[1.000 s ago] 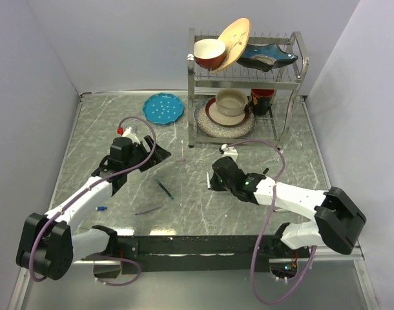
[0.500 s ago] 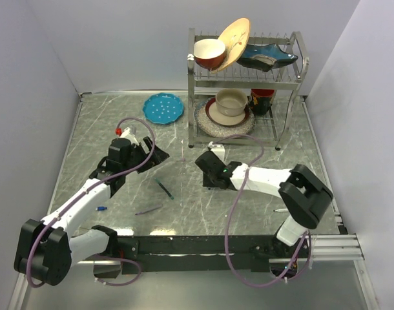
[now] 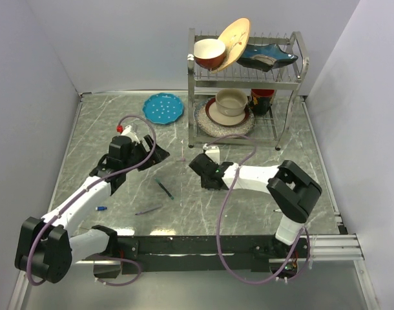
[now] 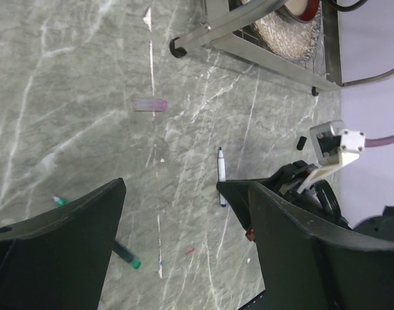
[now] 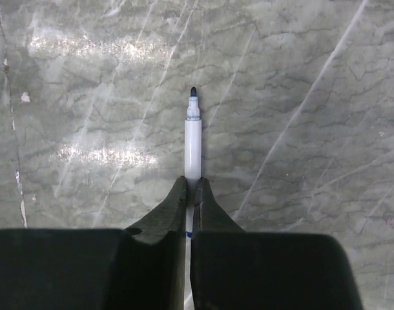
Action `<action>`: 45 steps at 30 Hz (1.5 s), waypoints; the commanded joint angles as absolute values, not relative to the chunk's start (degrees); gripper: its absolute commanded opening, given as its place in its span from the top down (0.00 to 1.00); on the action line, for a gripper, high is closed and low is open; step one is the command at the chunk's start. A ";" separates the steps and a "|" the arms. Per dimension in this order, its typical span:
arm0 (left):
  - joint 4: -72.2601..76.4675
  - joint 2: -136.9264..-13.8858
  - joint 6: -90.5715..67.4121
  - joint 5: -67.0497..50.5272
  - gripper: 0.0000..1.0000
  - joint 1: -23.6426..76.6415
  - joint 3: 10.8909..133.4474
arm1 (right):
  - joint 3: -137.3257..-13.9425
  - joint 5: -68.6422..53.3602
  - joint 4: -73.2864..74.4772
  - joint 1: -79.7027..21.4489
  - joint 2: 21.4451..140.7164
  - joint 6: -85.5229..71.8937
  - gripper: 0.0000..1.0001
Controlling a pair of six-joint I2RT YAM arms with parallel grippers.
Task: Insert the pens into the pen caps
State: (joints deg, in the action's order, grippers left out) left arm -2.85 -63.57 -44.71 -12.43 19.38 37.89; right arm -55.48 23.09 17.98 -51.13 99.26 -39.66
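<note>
My right gripper (image 5: 192,184) is shut on a white pen (image 5: 193,139) whose dark blue tip points away from it, just over the marble table (image 3: 119,123). In the top view that gripper (image 3: 205,175) sits at the table's middle. My left gripper (image 4: 171,185) is open with nothing between its fingers, and hovers left of centre (image 3: 158,154). Below it lie a dark green pen (image 4: 124,256) and a small pinkish cap (image 4: 150,104). A blue cap (image 3: 101,208) lies near the left arm. A small black cap (image 4: 301,142) lies further right.
A metal dish rack (image 3: 289,77) with bowls and plates stands at the back right. A blue plate (image 3: 163,107) lies at the back, left of it. A thin dark stick (image 3: 148,210) lies near the front edge. The right arm's cable (image 3: 239,194) loops over the table.
The right arm has swung left toward the table's middle, its elbow folding in. Its jaws are shut on the white pen. The left arm has hardly moved.
</note>
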 commanded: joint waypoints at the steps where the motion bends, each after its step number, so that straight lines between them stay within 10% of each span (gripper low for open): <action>1: 3.24 -66.17 -47.01 -15.12 0.20 20.56 38.33 | -50.54 21.45 13.73 -51.50 92.12 -39.11 1.00; 27: 15.38 -85.86 -53.70 -13.80 0.30 39.55 46.31 | -37.88 11.43 -2.11 -53.61 66.27 -37.71 1.00; 30: 16.43 -87.18 -54.32 -14.68 0.40 40.69 47.19 | -37.62 11.95 -2.02 -53.88 65.30 -37.88 1.00; 35: 17.14 -87.71 -55.02 -16.78 0.98 42.01 48.16 | -37.09 12.57 -0.88 -53.96 63.90 -38.32 0.99; 39: 17.40 -85.53 -54.14 -19.59 0.99 42.01 48.51 | -34.55 9.15 -2.45 -53.96 60.92 -39.02 0.62; 45: 19.59 -82.71 -51.33 -22.67 0.99 42.01 47.82 | -28.92 1.59 -7.90 -53.53 53.88 -40.69 0.46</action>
State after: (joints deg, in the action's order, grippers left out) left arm 15.16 -86.67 -53.56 -18.79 41.93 46.59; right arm -30.61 6.52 -2.17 -53.49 57.43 -39.51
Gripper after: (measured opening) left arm 0.081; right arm 0.526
